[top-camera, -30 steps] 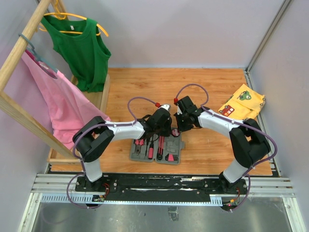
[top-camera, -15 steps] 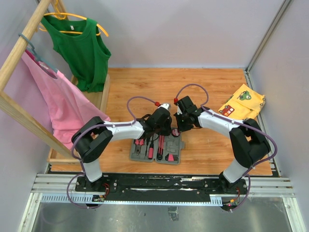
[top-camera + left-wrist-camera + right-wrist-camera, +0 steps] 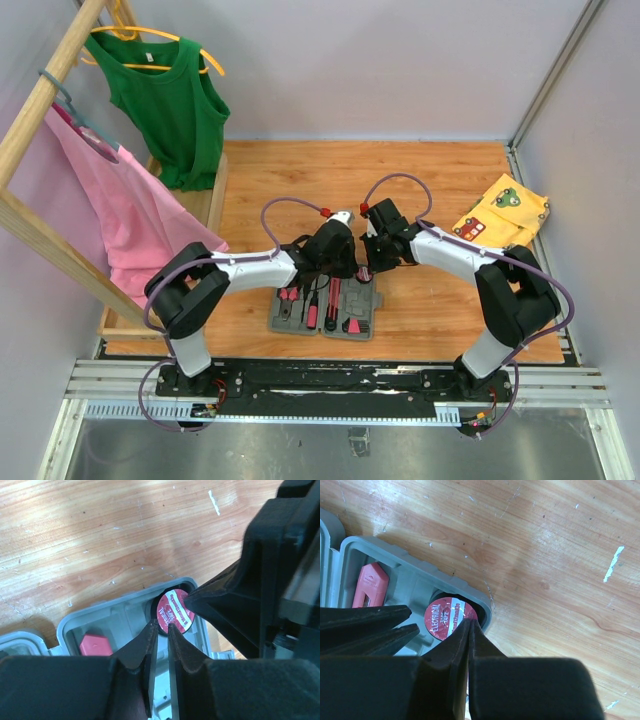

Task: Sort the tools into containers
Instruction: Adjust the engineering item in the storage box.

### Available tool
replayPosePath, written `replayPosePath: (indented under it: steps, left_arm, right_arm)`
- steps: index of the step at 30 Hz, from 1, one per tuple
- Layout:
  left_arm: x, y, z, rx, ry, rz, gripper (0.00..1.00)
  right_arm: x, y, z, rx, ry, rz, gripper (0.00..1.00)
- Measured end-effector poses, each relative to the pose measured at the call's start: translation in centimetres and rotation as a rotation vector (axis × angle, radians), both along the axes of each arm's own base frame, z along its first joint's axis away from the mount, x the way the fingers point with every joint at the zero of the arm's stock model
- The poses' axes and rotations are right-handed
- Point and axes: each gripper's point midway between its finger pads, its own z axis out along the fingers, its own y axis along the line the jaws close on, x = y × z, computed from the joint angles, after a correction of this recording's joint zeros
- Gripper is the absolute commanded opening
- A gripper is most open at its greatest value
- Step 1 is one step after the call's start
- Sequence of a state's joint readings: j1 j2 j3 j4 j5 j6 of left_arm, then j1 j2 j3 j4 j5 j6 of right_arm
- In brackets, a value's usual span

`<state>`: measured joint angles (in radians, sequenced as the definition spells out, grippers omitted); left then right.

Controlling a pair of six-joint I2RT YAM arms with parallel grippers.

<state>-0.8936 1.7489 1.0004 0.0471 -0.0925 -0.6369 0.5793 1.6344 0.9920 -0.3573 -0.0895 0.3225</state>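
Note:
The grey tool case lies open near the front, with pink-red and black tools in its slots. Both grippers meet over its far right corner. In the left wrist view a round disc with a red label sits in a round slot at the case corner. My left gripper is almost closed with nothing between its fingers, tips at the disc's near edge. My right gripper is shut, tips resting on the disc. A red piece lies in the neighbouring slot.
A yellow patterned cloth lies at the right edge of the wooden table. A wooden rack on the left carries a green top and a pink garment. Walls close in on both sides.
The left arm's elbow has shifted slightly to the left. Both grippers stay at the case's far right corner.

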Motion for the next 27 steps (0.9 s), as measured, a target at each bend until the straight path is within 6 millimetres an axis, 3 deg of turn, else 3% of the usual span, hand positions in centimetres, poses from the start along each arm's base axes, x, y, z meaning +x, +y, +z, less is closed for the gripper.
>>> replayPosePath:
  steps: [7,27]
  left_arm:
    - [-0.2,0.1,-2.0,0.03,0.031,0.002,0.15]
    - [0.2,-0.6,-2.0,0.002,0.029,0.003,0.0]
  right_arm:
    - [0.0,0.0,0.0,0.001,0.0,0.0,0.01]
    - [-0.1,-0.1,0.0,-0.003,0.005,0.001,0.01]
